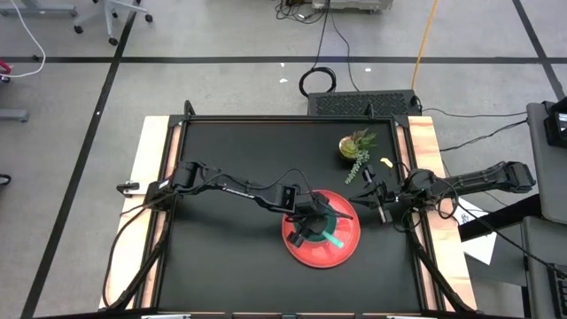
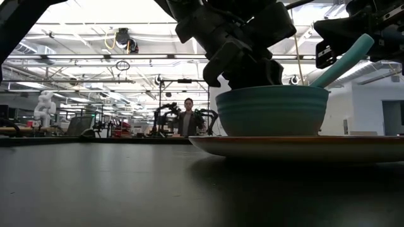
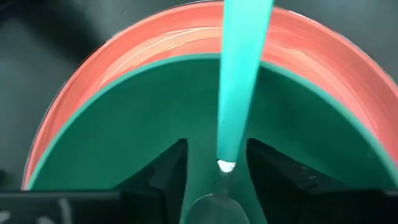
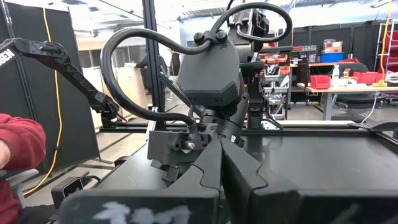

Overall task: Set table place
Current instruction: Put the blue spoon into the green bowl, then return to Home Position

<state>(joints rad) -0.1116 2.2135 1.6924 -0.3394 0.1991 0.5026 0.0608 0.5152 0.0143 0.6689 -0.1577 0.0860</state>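
The round red plate (image 1: 321, 251) lies on the black table (image 1: 221, 257) right of centre, and the teal bowl (image 2: 271, 110) stands on it. A teal-handled metal spoon (image 3: 239, 93) lies in the bowl. Its handle leans on the rim and sticks out over it (image 2: 344, 63). My left gripper (image 3: 216, 146) is open just above the bowl, pointing down, one finger on either side of the spoon's neck and apart from it. My right gripper (image 1: 379, 202) is shut beside the plate's right edge, and I see nothing between its fingers (image 4: 221, 149). The fork is not in view.
A small green potted plant (image 1: 356, 146) stands at the table's far right, just beyond my right gripper. A person's red sleeve (image 4: 18, 143) shows beyond the table in the right wrist view. Another person (image 2: 187, 120) stands far off in the room.
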